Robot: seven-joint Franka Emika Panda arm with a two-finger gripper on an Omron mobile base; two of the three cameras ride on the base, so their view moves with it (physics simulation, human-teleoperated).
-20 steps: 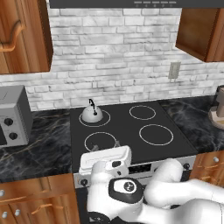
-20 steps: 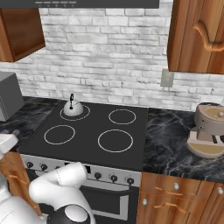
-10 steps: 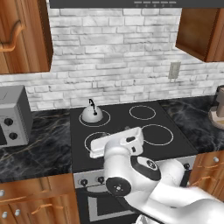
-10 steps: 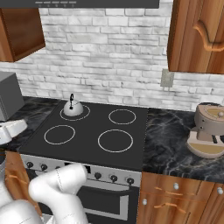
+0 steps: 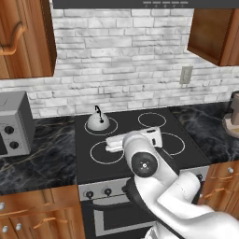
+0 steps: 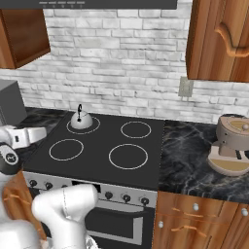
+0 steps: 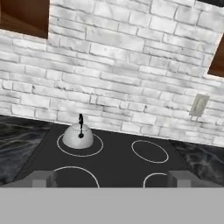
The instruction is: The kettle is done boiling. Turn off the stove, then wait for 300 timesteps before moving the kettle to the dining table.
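The stove (image 5: 140,154) is faced with its knobs (image 6: 126,198) low on the front, well below the gripper (image 7: 111,179), whose jaws are spread wide and empty; a wrong knob could be turned. The kettle (image 5: 98,122) sits on the back left burner and could be knocked by a swinging arm.

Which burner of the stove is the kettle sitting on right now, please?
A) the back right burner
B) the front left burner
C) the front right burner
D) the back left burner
D: the kettle sits on the stove's rear left ring, nearest the brick wall; the other three rings are bare.
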